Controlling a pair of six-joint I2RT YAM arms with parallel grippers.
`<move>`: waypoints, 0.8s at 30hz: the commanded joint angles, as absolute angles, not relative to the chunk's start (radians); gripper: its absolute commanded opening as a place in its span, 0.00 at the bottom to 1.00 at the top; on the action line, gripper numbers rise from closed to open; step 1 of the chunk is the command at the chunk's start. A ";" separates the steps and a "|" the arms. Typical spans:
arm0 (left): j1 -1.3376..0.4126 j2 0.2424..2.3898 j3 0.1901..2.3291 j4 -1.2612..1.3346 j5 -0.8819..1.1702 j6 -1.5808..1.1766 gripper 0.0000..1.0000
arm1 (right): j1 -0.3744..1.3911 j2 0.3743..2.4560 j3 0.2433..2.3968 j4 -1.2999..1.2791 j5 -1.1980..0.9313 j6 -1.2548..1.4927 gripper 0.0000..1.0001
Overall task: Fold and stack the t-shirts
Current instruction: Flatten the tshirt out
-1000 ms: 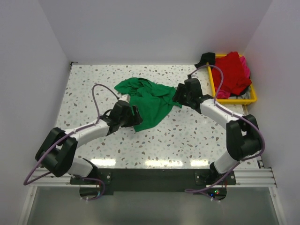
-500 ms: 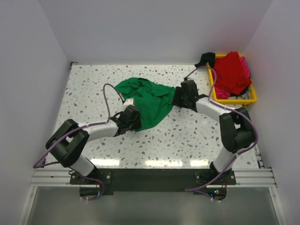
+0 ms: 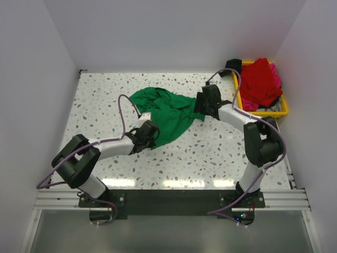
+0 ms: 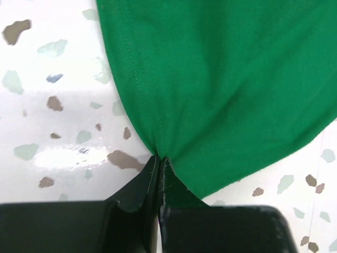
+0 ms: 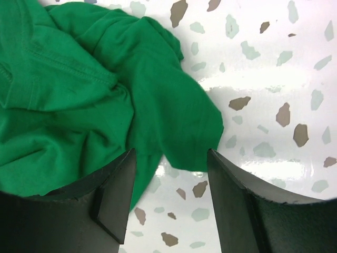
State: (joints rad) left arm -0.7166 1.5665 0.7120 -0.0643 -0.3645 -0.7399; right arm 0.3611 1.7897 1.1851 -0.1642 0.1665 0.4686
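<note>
**Holding one corner of the green shirt point(image 3: 166, 112), straddling its right edge**

Crumpled mid-table, with bare table point(image 3: 210, 153) open near, left and right of the green shirt; a narrower strip beyond it, up to the back wall.

Well to the right of the green shirt, against the side wall: a yellow tray point(image 3: 261, 113), heaped with a red shirt point(image 3: 260, 81), a pink shirt point(image 3: 275, 71) peeking out behind, and something grey underneath, possibly more cloth.

At the green shirt's near-left corner: left gripper point(image 4: 159, 161) clamped tight on a pinch of hem, cloth fanning away from the tips.

At the green shirt's right edge: right gripper point(image 5: 171, 153) spread wide, one finger over the cloth, the other over bare table, a loose lobe of cloth between them.
</note>
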 commanded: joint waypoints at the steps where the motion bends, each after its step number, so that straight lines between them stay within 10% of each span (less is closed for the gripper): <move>1: -0.709 1.497 0.724 -0.149 -0.428 -0.762 0.00 | 0.351 1.809 1.238 -0.182 0.216 0.413 0.60; 24: -0.399 1.250 0.589 -0.198 -0.293 -0.859 0.00 | 0.554 1.887 1.273 -0.176 0.245 0.391 0.54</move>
